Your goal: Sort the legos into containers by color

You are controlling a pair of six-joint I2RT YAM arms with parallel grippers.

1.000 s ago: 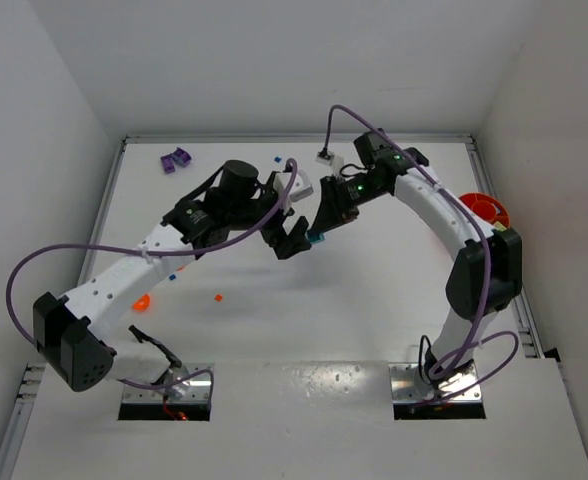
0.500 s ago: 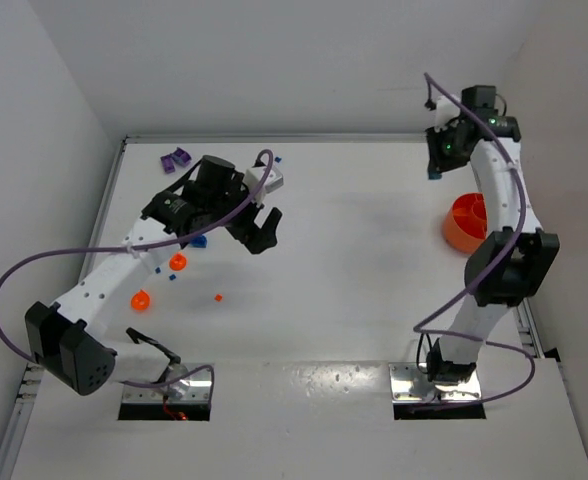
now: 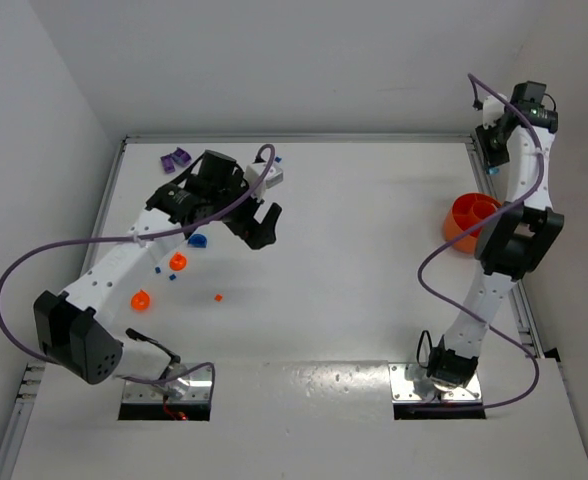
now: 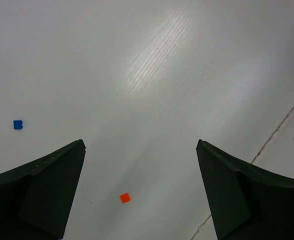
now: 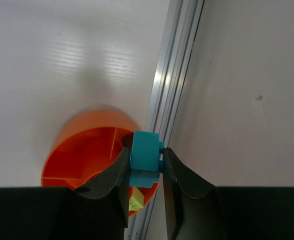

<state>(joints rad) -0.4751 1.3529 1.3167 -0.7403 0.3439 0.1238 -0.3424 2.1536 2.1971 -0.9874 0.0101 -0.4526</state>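
Cup point(image 5: 145, 159): teal, squarish, pinched in right fingers point(image 5: 112, 175) above orange bowl point(image 5: 72, 145), beside rail point(image 5: 174, 75).
Legos: blue lego point(image 4: 18, 124), orange lego point(image 4: 124, 198) on table point(image 4: 162, 75).
Left fingers point(image 4: 42, 185): spread wide above them.

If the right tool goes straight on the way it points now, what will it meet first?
Probably the orange bowl, near its rim; the teal cup it holds would touch first. Depth is unclear.

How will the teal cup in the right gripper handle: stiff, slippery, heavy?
Probably stiff: the teal cup shows crisp square edges, undeformed in the right gripper. Likely light, being small plastic. It might slip, since only the fingertips pinch its smooth sides.
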